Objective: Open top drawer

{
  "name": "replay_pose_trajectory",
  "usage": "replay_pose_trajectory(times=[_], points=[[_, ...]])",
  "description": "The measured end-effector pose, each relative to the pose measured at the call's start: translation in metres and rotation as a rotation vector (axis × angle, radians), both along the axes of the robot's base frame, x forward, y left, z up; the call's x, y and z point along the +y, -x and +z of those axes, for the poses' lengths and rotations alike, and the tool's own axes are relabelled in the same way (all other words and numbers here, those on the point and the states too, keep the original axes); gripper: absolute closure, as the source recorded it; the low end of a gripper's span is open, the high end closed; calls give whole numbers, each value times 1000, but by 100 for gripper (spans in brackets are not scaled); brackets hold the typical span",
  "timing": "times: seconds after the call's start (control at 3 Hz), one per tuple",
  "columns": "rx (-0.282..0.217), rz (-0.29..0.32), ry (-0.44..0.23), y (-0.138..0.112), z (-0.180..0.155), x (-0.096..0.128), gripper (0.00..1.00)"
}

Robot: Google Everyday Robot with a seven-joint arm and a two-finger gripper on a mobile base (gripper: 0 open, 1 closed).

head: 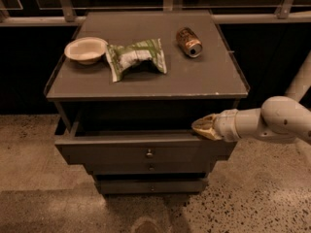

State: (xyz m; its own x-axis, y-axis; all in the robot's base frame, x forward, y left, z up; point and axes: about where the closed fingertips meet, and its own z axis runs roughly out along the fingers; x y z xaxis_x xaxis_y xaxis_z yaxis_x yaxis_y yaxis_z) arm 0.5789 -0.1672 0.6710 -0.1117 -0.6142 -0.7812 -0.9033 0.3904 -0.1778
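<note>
The top drawer (121,152) is the widest grey front, with a small round metal knob (149,153) at its centre. It stands pulled out from the cabinet, with a dark gap behind its top edge. My gripper (203,127) is at the right end of the drawer's top edge, its tan tip resting on or just above the rim. The white arm (272,120) reaches in from the right. Two narrower drawer fronts (150,176) sit shut below.
On the cabinet top (204,76) lie a white bowl (86,49) at the left, a crumpled green and white chip bag (136,58) in the middle and a brown can (189,41) on its side at the right. Speckled floor (252,198) surrounds the cabinet. A railing runs behind.
</note>
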Motion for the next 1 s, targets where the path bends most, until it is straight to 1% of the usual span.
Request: replay_pose_trajectory(times=[0.33, 0.67, 1.0], points=[[-3, 28, 5, 13, 6, 3, 100], [32, 79, 9, 46, 1, 12, 100], [32, 79, 9, 46, 1, 12, 100]])
